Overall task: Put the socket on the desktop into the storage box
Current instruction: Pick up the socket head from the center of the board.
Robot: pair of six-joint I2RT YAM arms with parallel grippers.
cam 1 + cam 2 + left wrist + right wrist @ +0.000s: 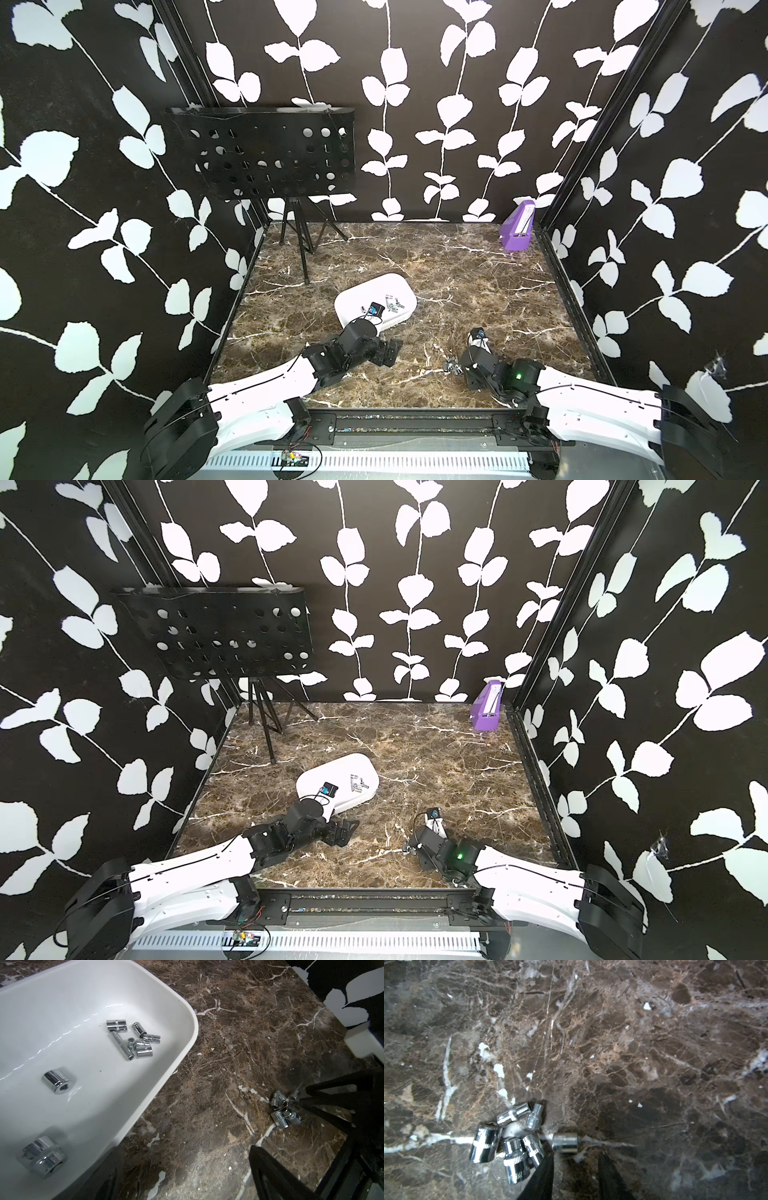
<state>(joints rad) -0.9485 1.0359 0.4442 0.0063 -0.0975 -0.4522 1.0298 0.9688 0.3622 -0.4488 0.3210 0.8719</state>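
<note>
1. Just ahead of the right gripper (pixel 575 1154), one chrome socket (pixel 564 1143) lies sideways on the counter (pixel 654 1043), beside a heap of others (pixel 512 1147).
2. Likely dense, rigid, slick and prone to rolling; pinch across its barrel.
3. That gripper stands partly open, empty.
4. Well apart sits the storage box (pixel 386 284); the left gripper (pixel 390 351) beside it gapes, empty.

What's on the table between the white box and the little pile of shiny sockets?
Nothing. In the left wrist view, only bare marble tabletop lies between the storage box and the pile of sockets.
</note>
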